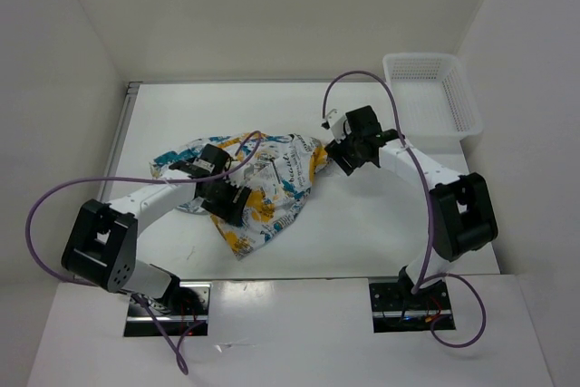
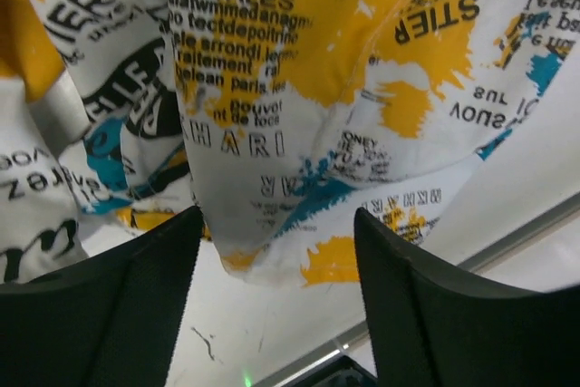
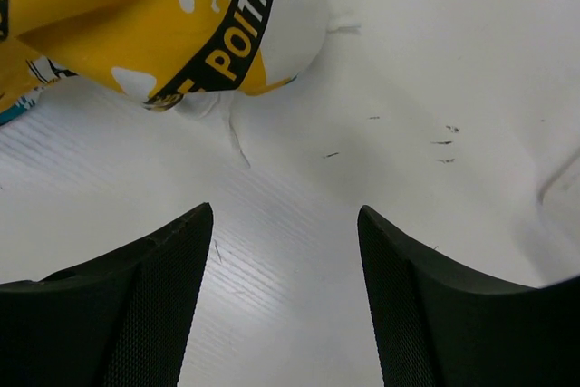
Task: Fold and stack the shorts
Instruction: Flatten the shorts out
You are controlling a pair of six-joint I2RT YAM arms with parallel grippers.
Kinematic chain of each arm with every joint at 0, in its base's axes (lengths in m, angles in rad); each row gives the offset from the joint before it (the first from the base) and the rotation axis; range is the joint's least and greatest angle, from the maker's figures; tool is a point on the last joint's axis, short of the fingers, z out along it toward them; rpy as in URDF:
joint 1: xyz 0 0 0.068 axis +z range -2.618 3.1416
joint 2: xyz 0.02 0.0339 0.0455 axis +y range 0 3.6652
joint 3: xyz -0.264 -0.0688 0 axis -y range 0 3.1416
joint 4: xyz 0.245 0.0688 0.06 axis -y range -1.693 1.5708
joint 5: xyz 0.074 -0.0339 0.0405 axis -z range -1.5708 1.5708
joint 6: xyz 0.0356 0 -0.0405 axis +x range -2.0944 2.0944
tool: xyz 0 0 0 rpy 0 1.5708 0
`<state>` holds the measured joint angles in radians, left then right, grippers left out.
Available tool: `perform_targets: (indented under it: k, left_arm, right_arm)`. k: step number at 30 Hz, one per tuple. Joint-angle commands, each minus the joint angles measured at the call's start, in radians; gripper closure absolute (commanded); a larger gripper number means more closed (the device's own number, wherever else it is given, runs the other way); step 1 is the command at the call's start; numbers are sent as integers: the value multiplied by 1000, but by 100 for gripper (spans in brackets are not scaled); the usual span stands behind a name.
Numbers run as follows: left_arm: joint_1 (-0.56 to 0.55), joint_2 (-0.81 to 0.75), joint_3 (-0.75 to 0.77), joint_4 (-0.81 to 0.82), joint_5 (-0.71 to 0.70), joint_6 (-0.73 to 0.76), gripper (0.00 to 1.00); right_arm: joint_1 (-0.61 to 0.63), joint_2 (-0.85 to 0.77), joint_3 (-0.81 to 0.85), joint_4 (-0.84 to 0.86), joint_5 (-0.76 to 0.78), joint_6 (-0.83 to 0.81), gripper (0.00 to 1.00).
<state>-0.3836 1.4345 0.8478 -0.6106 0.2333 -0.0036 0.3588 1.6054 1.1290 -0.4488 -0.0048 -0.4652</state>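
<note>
The shorts (image 1: 281, 174), white with teal, yellow-orange and black print, lie crumpled in a heap at the middle of the table. My left gripper (image 1: 232, 203) sits over their left part. In the left wrist view it (image 2: 276, 215) is open, with the hem of the shorts (image 2: 299, 115) hanging just ahead of and between the fingers; nothing is gripped. My right gripper (image 1: 342, 159) is at the heap's right tip. In the right wrist view it (image 3: 285, 210) is open over bare table, with a bunched end of the shorts (image 3: 181, 15) a little ahead to the left.
A white plastic mesh basket (image 1: 433, 97) stands at the back right corner of the table. White walls close in the back and both sides. The table's near edge (image 2: 507, 242) shows beyond the fabric in the left wrist view.
</note>
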Motion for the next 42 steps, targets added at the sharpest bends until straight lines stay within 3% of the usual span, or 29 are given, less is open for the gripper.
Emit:
perform_targets:
  k: [1, 5, 6, 9, 16, 18, 31, 34, 35, 37, 39, 42]
  left_arm:
    - [-6, 24, -30, 72, 17, 4, 27]
    - [-6, 33, -55, 109, -19, 4, 52]
    - [-6, 33, -55, 109, 15, 4, 69]
    - [-6, 23, -14, 92, 49, 4, 100]
    - [57, -65, 395, -21, -245, 4, 100]
    - [68, -80, 442, -32, -279, 4, 100]
    - [68, -140, 425, -71, -364, 4, 100]
    - [68, -140, 435, -71, -373, 4, 100]
    - [68, -140, 435, -71, -373, 4, 100]
    - [68, -140, 445, -71, -373, 4, 100]
    - [68, -140, 445, -71, -373, 4, 100]
    - [68, -140, 445, -71, -373, 4, 100]
  right_arm:
    - [-18, -50, -29, 70, -14, 8, 29]
    - [-27, -61, -38, 70, -14, 17, 29]
    - [-27, -61, -38, 79, -23, 17, 29]
    - [-27, -70, -61, 79, -55, 17, 26]
    - [-27, -12, -72, 134, -193, 65, 23]
    - [-27, 8, -83, 200, -193, 65, 21]
    - [-27, 211, -26, 400, -221, 174, 20]
    - [-27, 270, 20, 400, -201, 200, 26]
    - [-27, 283, 20, 400, -189, 210, 39]
    - [-27, 303, 43, 389, -173, 226, 41]
    - [-27, 303, 52, 389, -164, 226, 36]
    - [-27, 280, 52, 365, -164, 217, 13]
